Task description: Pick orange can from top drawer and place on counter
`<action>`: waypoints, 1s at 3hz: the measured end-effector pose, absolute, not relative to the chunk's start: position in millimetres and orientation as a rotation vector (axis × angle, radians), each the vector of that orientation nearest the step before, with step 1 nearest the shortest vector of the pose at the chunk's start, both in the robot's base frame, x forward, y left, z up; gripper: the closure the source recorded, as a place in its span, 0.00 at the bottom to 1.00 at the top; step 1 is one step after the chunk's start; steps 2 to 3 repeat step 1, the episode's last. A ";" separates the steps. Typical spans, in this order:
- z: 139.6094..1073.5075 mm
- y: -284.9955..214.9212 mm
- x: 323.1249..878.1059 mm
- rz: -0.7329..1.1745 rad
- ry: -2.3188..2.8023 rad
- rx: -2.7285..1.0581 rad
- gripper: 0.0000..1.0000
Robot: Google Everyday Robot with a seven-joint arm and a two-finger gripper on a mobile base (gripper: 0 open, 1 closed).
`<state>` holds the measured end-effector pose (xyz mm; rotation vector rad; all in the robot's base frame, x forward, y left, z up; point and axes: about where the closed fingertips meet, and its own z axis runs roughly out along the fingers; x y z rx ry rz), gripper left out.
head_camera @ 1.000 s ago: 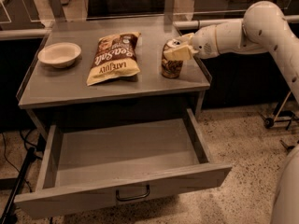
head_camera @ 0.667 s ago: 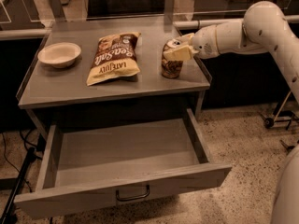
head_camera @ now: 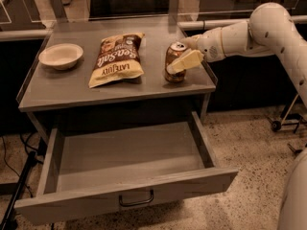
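The orange can (head_camera: 173, 67) stands upright on the counter (head_camera: 72, 87), near its right edge and to the right of the chip bag. My gripper (head_camera: 185, 52) reaches in from the right and is open around the can's upper part. One pale finger (head_camera: 186, 60) lies across the can's front; the other is behind it. The top drawer (head_camera: 129, 198) is pulled fully open below the counter. Its inside is bare and its dark handle (head_camera: 136, 200) sits at the front centre.
A brown-and-yellow chip bag (head_camera: 116, 59) lies flat in the middle of the counter. A white bowl (head_camera: 61, 56) sits at the counter's left. My white arm (head_camera: 261, 30) spans the right side. Cables and a stand leg (head_camera: 17, 195) are on the floor at left.
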<state>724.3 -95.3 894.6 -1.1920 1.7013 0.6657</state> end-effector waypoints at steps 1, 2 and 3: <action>894.6 -95.2 724.3 0.666 1.701 -1.192 0.00; 894.6 -95.2 724.3 0.666 1.701 -1.192 0.00; 894.6 -95.2 724.3 0.666 1.701 -1.192 0.00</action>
